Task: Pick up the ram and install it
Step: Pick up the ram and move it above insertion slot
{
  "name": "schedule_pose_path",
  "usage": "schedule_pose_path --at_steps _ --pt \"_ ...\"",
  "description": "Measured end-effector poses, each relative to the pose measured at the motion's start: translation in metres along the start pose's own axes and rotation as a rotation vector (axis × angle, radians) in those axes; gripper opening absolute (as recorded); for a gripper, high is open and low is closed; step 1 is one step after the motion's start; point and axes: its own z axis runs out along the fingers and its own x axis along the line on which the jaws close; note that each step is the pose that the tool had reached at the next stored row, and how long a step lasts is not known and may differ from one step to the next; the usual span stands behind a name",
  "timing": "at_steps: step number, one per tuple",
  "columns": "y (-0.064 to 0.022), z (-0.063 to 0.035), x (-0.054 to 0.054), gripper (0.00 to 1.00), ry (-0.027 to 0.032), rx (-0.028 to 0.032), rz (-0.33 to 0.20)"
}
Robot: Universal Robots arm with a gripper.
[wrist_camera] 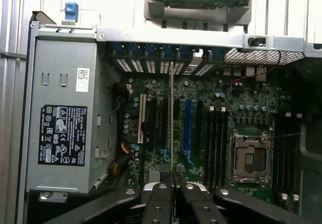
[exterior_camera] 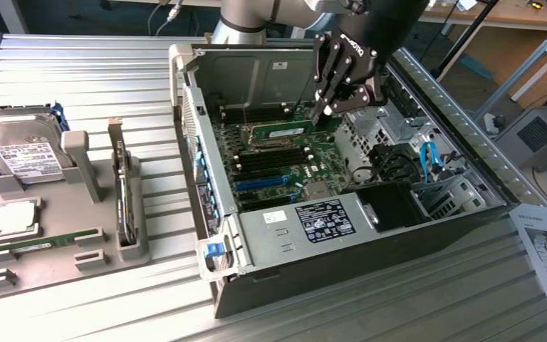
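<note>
**Ram in my claw, hanging over the open board**

The computer case (exterior_camera: 350, 285) lies open on its side in the middle of the table. Its grey power supply (exterior_camera: 288, 224) sits at the near end, and the green motherboard (exterior_camera: 288, 171) is spread out beyond it. On the exterior view's left, well apart from the case, is the parts tray (exterior_camera: 93, 260). It carries a hard drive (exterior_camera: 22, 153) at its far end, an upright expansion card (exterior_camera: 122, 182), a square processor chip (exterior_camera: 12, 217) and a second green stick (exterior_camera: 40, 246) lying flat at its near end.

Inside the case, the black memory slots (wrist_camera: 215, 143) run in banks on either side of the processor socket (wrist_camera: 249, 156), with a blue slot (wrist_camera: 187, 128) just beside them.

The ram (exterior_camera: 283, 132) is not in the tray. It is between my fingers, held on its long edge above the board. From my wrist I see it edge-on as one thin pale line (wrist_camera: 172, 118) crossing the board. My claw (exterior_camera: 323, 108) is closed on the stick's upper edge, with a finger on each face.

I judge the pick-up to be done and the install to be in hand. The stick looks unseated, and I cannot tell which slot lies directly beneath it.

In my judgement, seating it calls for the stick to run parallel to a memory slot and sit centred over it, not over the blue one. It would then take a straight, level push down.
</note>
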Motion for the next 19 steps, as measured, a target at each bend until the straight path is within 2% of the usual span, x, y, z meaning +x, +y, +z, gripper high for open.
schedule_pose_path --at_steps 2,13,19 --pt "-0.0006 0.0004 -0.005 0.12 0.0026 -0.0002 0.000" --pt "-0.0022 0.0032 -0.031 0.12 0.0032 -0.0002 0.000" --pt "-0.0033 0.0046 -0.049 0.12 0.0067 -0.0004 0.000"
